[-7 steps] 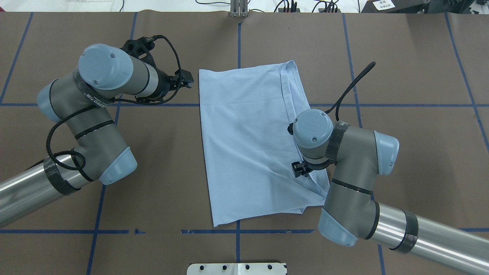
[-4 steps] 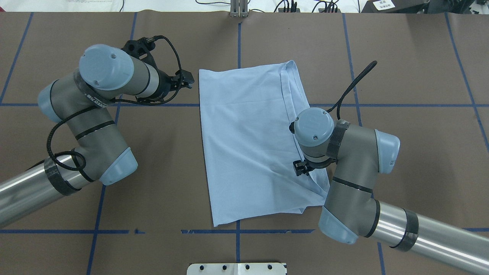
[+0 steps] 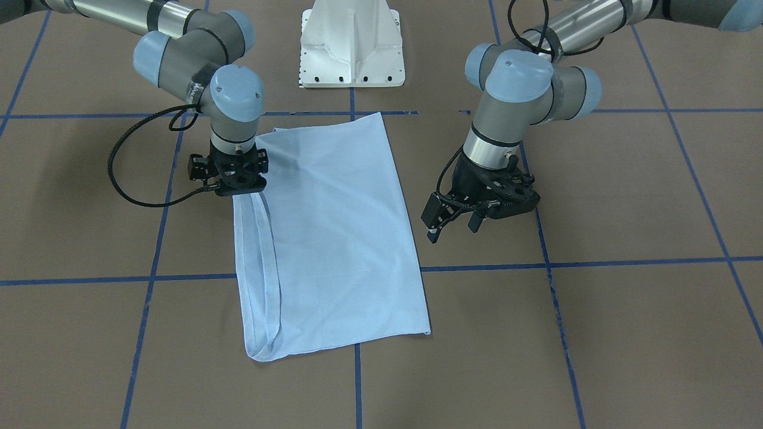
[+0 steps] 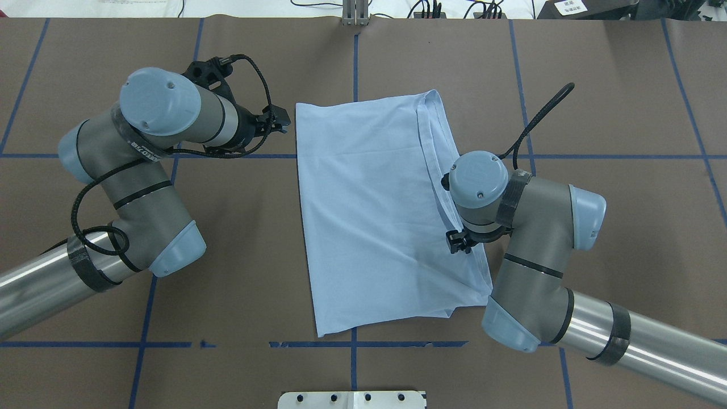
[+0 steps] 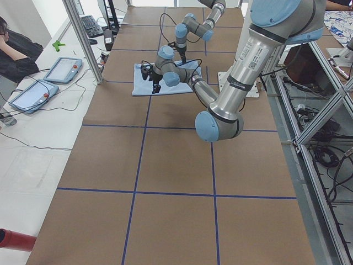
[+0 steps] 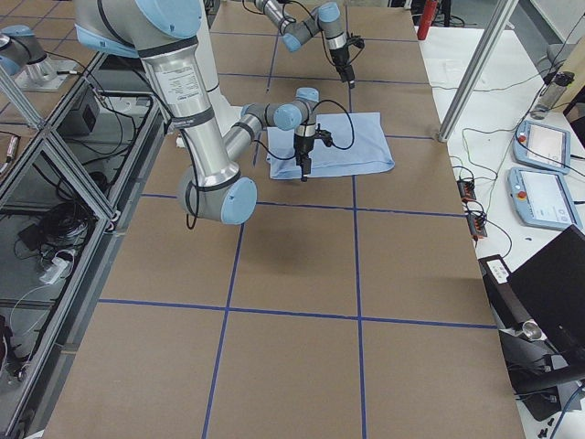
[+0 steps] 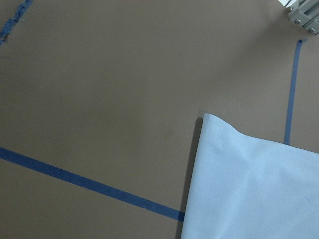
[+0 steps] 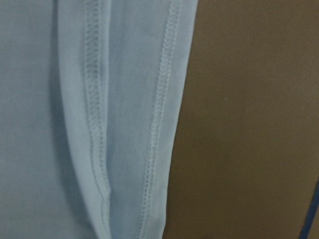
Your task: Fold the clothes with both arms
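The clothes are one pale blue T-shirt [image 4: 369,216] lying folded into a long rectangle on the brown table, also seen as T-shirt [image 3: 334,238]. Its doubled stitched hems [image 8: 94,124] run along the robot's right edge. My right gripper [image 3: 240,187] points straight down over that hem edge, at right gripper [image 4: 456,243]. It is open and holds nothing. My left gripper [image 3: 453,229] is open and holds nothing, just off the shirt's far left corner [image 7: 212,122], at left gripper [image 4: 281,119].
Blue tape lines [image 4: 355,62] grid the brown table. The white pedestal base [image 3: 351,47] stands at the robot's edge. A side table holds tablets [image 5: 63,69] beside a metal post [image 5: 83,38]. A person [image 5: 11,49] sits there.
My right arm has moved rightward and a little farther out, still over the shirt's hem edge. The shirt lies as before. The left arm has barely shifted.
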